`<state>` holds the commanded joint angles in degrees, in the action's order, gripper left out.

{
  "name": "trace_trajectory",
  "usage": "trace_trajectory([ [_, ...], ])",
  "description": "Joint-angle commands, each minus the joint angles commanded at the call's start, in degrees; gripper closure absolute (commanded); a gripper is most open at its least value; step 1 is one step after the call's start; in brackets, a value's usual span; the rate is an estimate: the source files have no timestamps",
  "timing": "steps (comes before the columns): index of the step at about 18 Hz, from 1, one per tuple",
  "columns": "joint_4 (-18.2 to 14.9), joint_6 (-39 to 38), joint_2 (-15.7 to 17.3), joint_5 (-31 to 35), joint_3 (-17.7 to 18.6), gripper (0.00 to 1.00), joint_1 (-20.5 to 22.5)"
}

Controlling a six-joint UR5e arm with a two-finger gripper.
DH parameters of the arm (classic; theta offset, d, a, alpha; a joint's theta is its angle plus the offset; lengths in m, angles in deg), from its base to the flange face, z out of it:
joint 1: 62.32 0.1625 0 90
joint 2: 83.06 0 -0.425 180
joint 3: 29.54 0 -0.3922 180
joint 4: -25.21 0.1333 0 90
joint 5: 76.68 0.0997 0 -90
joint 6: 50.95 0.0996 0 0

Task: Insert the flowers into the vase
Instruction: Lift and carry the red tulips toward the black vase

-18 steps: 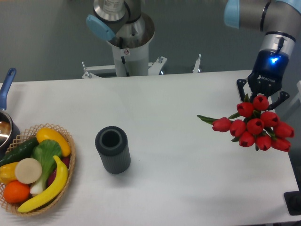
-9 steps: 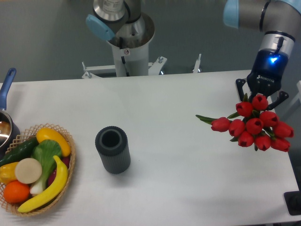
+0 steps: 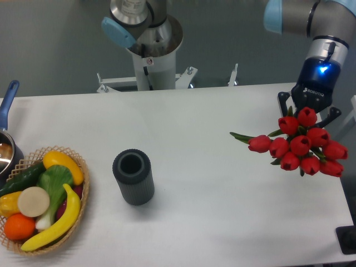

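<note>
The gripper point(image 3: 309, 113) hung over the far right of the bench point(image 3: 211, 122), and the flowers point(image 3: 300, 146) sat directly below it, their buds bunched against the gripper's lower end and hiding the fingertips. Whether the jaws were clenched on the stems could not be told, since the stems were hidden behind the buds; still, the bunch seemed to float clear of the bench, which suggested it was being held. A green leaf poked out to the left of the bunch.

The vase point(image 3: 133, 176) stood upright on the left half of the bench, well apart from the flowers, its round mouth open and nothing in it. A basket point(image 3: 82, 192) of fruit and vegetables sat further left at the near corner, with a pot point(image 3: 8, 146) partly in view at the left edge. The robot base point(image 3: 154, 44) rose behind the far side.

By the look of things, the pick-up was done or nearly done, and the carry to the vase was the step in hand; insertion had not yet begun. The next move called for a long sweep left and nearer, keeping the bunch high enough to clear the vase rim, then turning the stems downward and centring them over the mouth before lowering.
</note>
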<state>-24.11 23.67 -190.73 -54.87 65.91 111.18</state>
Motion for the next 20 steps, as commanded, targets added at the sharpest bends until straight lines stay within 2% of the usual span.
trace_trajectory([
  [6,0.5,2.6,-0.2,-8.5,1.2,0.75,-3.6],
  [15,0.5,6.5,0.6,-22.8,6.3,0.75,-11.1],
  [20,0.5,6.5,4.3,-25.5,9.6,0.75,-14.5],
])
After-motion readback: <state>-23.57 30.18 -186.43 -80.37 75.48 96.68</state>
